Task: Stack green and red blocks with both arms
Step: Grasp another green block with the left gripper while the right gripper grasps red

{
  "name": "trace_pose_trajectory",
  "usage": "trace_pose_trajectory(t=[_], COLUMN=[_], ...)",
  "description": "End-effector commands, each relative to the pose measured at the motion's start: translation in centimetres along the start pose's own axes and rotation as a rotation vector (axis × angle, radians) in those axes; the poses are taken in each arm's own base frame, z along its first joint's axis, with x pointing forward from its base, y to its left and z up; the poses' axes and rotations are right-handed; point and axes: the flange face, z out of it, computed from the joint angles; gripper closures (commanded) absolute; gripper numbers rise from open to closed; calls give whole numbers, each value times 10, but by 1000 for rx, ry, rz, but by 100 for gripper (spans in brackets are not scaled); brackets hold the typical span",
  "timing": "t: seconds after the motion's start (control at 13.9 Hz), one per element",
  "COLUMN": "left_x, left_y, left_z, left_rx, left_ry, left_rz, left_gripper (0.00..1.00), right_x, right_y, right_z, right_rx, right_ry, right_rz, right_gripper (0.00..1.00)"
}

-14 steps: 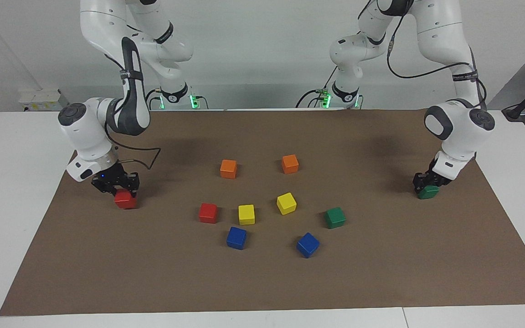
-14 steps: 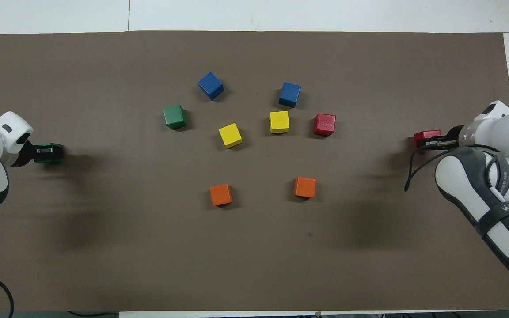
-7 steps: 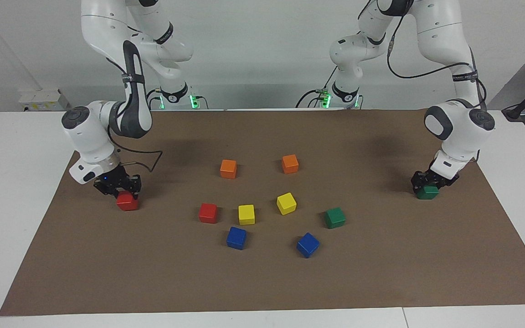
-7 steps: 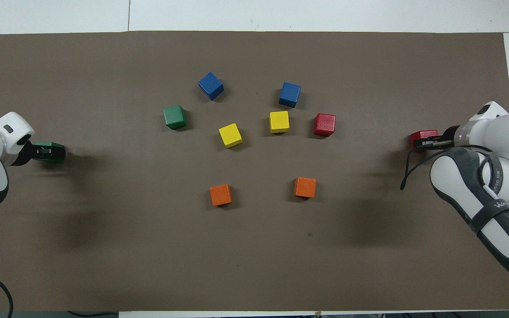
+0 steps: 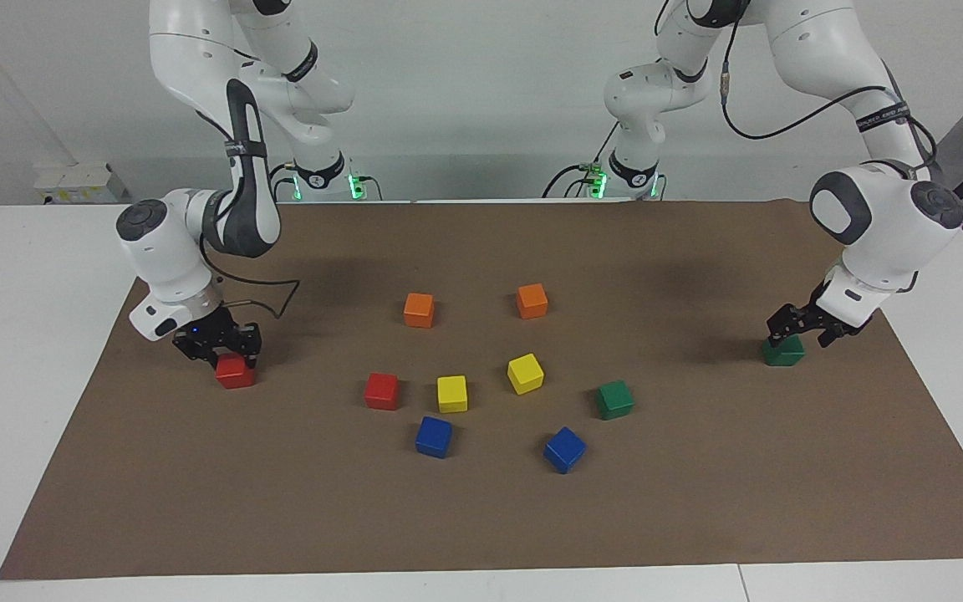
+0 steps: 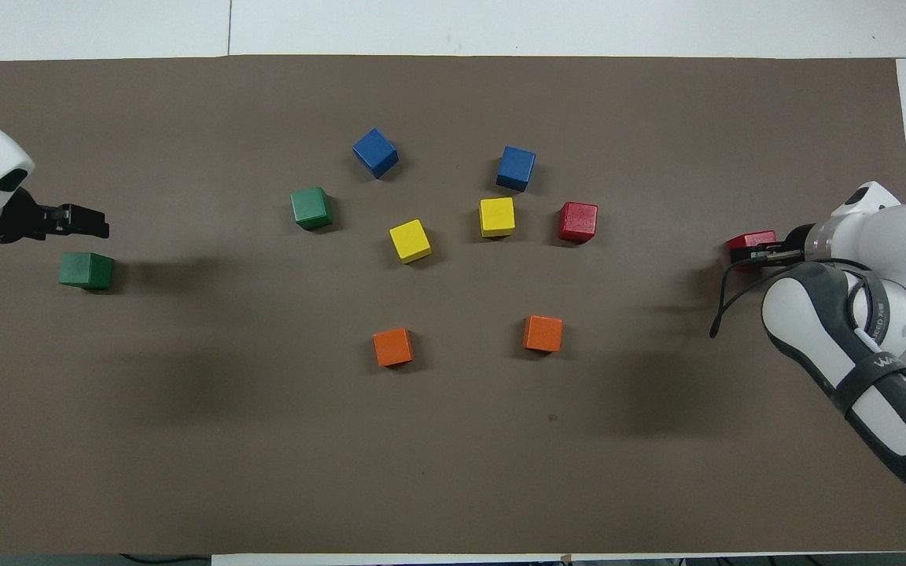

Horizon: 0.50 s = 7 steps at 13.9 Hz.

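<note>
The left claw (image 5: 807,328) is now hanging open just above the outer green block (image 5: 783,351), which is sitting alone on the tabletop (image 5: 699,518) at the left arm's end. Half a second ago that claw was down around the block; since then it has let go and risen, so in the overhead view it is showing clear of the cube (image 6: 86,270). That reads as a release: this green block appears to have been set down as a base for a stack.

The right claw (image 5: 218,345) is low over the outer red block (image 5: 235,371) at the right arm's end, its fingers straddling the top of the cube. It has stayed at the same height as in the earlier picture while the block is staying flat on the tabletop, so it seems to be letting go as well; its fingers look parted.

The other green block (image 5: 614,399) and the other red block (image 5: 381,390) are lying untouched near the middle, among the yellow blocks (image 5: 451,393), blue blocks (image 5: 434,436) and orange blocks (image 5: 419,309). Nothing is stacked yet. Judging from this, each arm's next job is probably fetching the matching middle cube and placing it squarely on its base.
</note>
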Motion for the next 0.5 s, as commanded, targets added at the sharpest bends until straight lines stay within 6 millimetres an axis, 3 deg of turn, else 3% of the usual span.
trace_pose_trajectory(t=[0.0, 0.22, 0.43], left_x=[17, 22, 28], left_y=[85, 151, 222], left_z=[-10, -15, 7], left_rx=[-1, -18, -18], left_ry=[-11, 6, -9], left_rz=[-107, -149, -181], left_gripper=[0, 0, 0], right_x=[1, 16, 61], right_y=[-2, -6, -49], right_z=[-1, -46, -118], right_rx=[9, 32, 47], right_ry=[13, -18, -66], right_rz=[14, 7, 63], right_gripper=[0, 0, 0])
